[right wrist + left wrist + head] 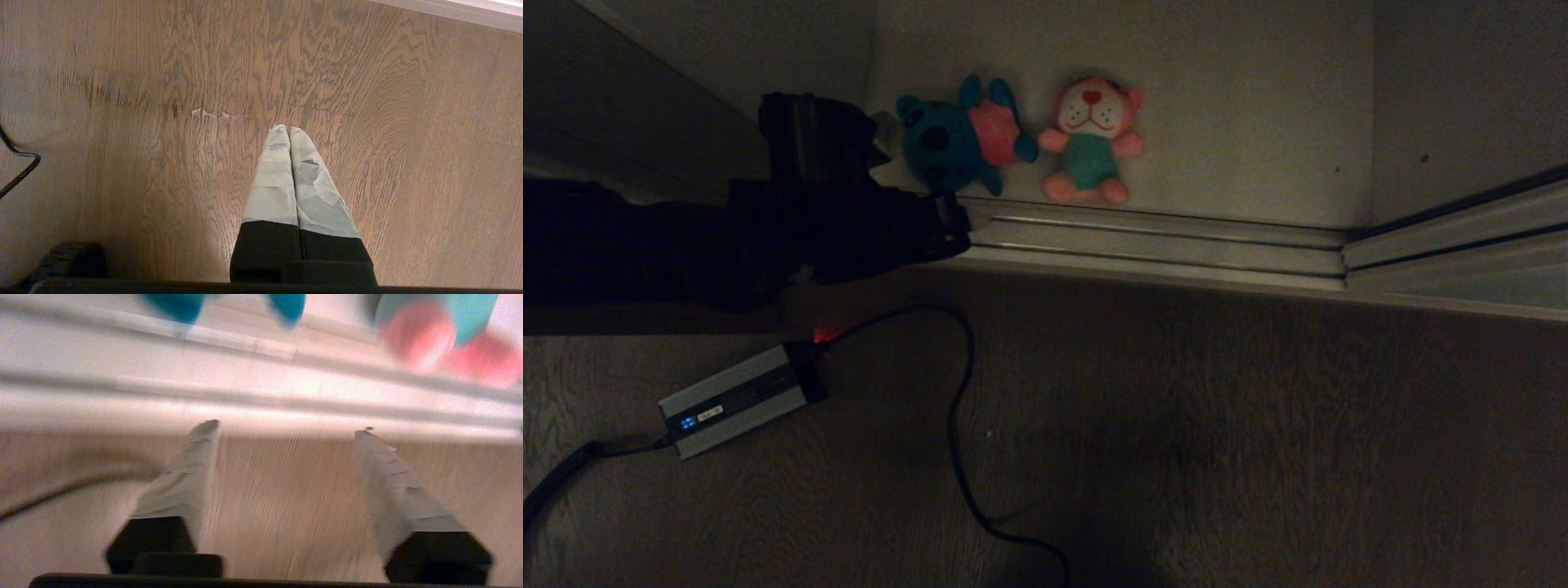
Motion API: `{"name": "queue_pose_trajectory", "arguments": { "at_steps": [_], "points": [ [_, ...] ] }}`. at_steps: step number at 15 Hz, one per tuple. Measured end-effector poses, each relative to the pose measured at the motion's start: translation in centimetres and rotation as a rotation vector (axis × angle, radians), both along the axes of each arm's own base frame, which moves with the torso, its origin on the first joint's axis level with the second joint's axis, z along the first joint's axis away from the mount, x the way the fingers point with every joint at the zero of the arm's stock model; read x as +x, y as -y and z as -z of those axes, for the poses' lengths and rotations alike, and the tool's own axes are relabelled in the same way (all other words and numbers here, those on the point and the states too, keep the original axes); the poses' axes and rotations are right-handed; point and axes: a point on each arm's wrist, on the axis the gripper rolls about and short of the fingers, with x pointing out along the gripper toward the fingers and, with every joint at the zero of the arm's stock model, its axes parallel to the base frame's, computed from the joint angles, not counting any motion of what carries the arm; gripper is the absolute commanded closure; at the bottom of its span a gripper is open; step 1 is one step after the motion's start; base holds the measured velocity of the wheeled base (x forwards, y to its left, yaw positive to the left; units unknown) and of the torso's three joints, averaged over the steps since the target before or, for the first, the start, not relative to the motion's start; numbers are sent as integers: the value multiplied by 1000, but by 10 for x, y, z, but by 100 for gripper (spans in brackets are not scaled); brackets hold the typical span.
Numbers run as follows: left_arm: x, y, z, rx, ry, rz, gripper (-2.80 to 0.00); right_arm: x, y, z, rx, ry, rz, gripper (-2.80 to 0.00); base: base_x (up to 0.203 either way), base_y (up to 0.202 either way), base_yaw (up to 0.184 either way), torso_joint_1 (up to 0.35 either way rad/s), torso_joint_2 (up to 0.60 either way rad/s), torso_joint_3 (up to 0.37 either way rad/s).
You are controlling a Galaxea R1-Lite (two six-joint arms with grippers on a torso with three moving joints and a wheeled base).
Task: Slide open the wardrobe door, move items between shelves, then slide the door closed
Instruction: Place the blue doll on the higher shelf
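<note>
The 2 plush toys sit side by side on the bottom shelf (1258, 122) of the wardrobe, close to its front edge and toward its left end: the blue plush toy (964, 139) with the pink shirt lies on its side, and the pink plush toy (1092, 140) in the teal shirt sits just right of it, the two almost touching. The door track (1160, 241) runs along the front edge, and the sliding wardrobe door (1462, 253) stands off to the right, leaving the opening clear.

The left gripper (286, 428) hovers over the wooden floor (122, 81) just short of the track, its 2 fingers (192, 469) spread wide with nothing between them; the blue toy's limbs show beyond the track ahead of it. The right gripper (289, 132) hangs over bare floor with its fingers pressed together, idle.

To my eye the step is reaching in for the blue toy. It would go best if the arm clears the track's ridges, centres the spread fingers on the toy's body rather than a floppy limb, and avoids nudging the pink neighbour. A power brick (737, 398) and its cable (956, 425) lie on the floor at the left, worth keeping clear of.
</note>
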Motion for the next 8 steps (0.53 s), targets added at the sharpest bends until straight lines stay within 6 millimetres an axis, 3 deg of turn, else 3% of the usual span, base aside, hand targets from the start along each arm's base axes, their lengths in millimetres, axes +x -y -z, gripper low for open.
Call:
{"name": "queue_pose_trajectory", "arguments": {
  "at_steps": [8],
  "points": [
    [51,36,11,-66,159,-146,-280,0,0,0,0,0,0,0,0,0,0,0,0,0]
  ]
}}
